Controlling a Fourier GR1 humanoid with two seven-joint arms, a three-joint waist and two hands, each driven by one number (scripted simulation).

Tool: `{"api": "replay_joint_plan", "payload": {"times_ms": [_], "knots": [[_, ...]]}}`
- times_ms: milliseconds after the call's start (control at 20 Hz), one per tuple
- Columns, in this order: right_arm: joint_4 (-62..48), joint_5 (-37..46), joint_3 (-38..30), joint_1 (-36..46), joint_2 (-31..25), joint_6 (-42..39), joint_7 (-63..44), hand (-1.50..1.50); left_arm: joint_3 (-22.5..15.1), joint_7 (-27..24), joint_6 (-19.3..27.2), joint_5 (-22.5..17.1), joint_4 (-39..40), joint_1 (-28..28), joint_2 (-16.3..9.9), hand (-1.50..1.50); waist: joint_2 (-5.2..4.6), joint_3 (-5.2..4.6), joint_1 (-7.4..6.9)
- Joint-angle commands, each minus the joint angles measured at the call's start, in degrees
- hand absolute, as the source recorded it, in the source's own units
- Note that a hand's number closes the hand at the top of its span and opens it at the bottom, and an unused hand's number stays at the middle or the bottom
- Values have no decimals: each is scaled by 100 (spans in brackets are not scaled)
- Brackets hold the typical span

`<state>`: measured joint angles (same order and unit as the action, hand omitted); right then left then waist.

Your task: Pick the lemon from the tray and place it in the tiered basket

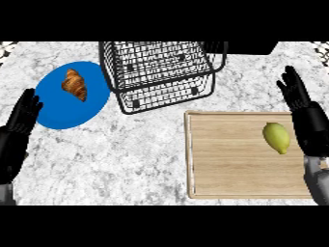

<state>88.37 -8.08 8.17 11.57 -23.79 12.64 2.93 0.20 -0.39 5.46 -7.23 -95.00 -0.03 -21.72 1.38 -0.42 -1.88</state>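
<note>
The lemon [277, 137] lies untouched on the wooden tray [224, 164] at lower right, just left of the right hand [306, 113], whose fingers are straight and hold nothing. The left hand [14, 132] rests open at the left edge. Being rounded, the lemon could roll from a sideways grasp, or catch the rim of the wire tiered basket [163, 70] at top centre. A croissant [75, 84] sits on a blue plate [63, 113] on the marbled counter [138, 154].

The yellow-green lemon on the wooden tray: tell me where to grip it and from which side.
Grip the yellow-green lemon across its narrow middle, fingers and thumb on its long flanks, coming from above on the right with the open right hand. It lies lengthwise on the wooden tray, pointed ends up and down the view.
</note>
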Motion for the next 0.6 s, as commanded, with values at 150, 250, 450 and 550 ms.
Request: {"api": "replay_joint_plan", "payload": {"times_ms": [150,250,450,550], "knots": [[61,-1265,-1026,452,1057,342,573,-150,-518,-115,-310,-29,334,-72,400,0,-160,55,264],[119,-1800,-1464,679,1556,607,761,-150,-731,-247,-493,-49,558,-68,524,0,-182,57,322],[-366,-2034,-1740,727,2140,607,1598,-150,-1073,25,-474,-1,691,-284,854,0,-180,66,213],[-491,-1843,-1771,786,2219,513,2263,-150,-1054,-137,-528,-27,1358,-688,1078,0,-183,48,252]]}}
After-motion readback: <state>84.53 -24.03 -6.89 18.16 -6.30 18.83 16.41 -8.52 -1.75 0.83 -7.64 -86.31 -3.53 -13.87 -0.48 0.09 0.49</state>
